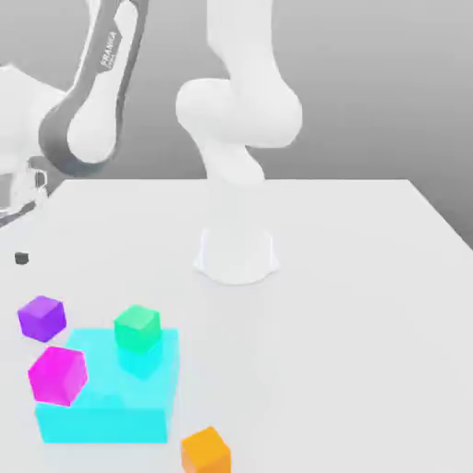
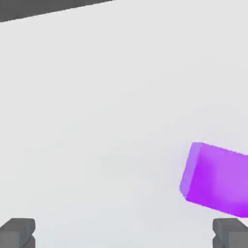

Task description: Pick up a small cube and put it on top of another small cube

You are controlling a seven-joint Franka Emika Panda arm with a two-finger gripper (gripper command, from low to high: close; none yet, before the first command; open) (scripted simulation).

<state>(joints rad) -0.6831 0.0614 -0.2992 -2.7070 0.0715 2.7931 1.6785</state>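
A purple cube [image 1: 42,317] lies on the white table [image 1: 369,305] toward the exterior view's left. In the hand view the same purple cube [image 2: 218,179] lies off to one side of my gripper [image 2: 124,232], not between its fingers. The two dark fingertips [image 2: 18,230] stand wide apart over bare table, so the gripper is open and holds nothing. A green cube [image 1: 137,327] rests on top of a large cyan block [image 1: 111,397]. A magenta cube [image 1: 57,374] overlaps that block's left corner. An orange cube [image 1: 205,451] sits at the front edge.
The arm's white base [image 1: 236,254] stands mid-table, and its links [image 1: 92,111] arch up and over to the exterior view's left edge. A small dark piece [image 1: 21,258] shows above the purple cube. The table's right half is bare.
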